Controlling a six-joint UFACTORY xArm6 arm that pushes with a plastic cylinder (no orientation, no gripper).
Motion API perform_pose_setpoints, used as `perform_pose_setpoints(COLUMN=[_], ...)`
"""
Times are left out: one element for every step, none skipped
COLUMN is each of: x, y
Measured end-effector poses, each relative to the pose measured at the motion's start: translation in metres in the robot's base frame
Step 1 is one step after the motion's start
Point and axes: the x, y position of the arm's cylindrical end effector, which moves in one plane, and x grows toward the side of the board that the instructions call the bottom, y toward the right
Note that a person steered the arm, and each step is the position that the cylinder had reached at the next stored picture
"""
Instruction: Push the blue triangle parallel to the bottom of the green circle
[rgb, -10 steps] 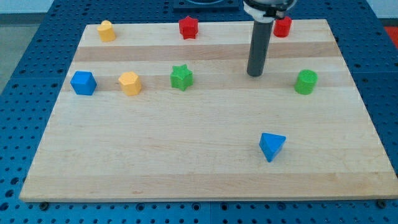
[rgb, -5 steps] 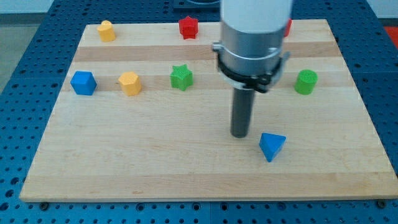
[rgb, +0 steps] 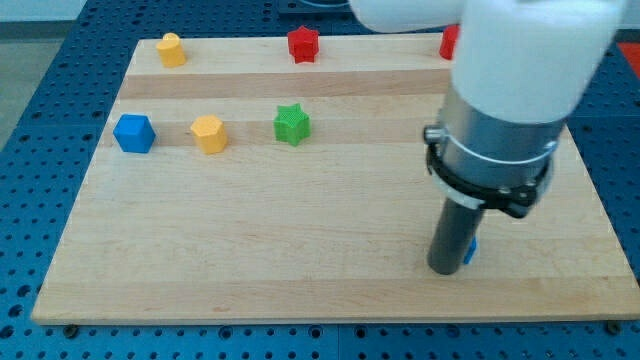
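Note:
My tip (rgb: 445, 270) rests on the wooden board (rgb: 250, 240) near its bottom edge, at the view's lower right. The blue triangle (rgb: 471, 251) is almost wholly hidden behind the rod; only a small blue sliver shows at the rod's right side, touching it or very close. The green circle is hidden behind the arm's body (rgb: 500, 110), so it does not show.
A blue cube (rgb: 133, 133), an orange block (rgb: 209, 133) and a green star (rgb: 292, 124) lie in a row at the left. An orange block (rgb: 171, 49) and a red block (rgb: 303, 43) lie along the top edge. A second red block (rgb: 450, 42) shows partly behind the arm.
My tip has moved down and to the view's right, from the left of the blue triangle to just in front of it. The arm now hides the triangle and the green circle.

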Motion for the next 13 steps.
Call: perform_pose_setpoints(x=[-0.003,-0.014,-0.022,-0.024,-0.024,-0.023,-0.013,-0.032,-0.07,-0.07,-0.05,-0.035,-0.019], y=[-0.01,-0.059,-0.048,-0.032,-0.013,0.007,0.022,0.019,0.011,0.033,0.048,0.05,0.059])
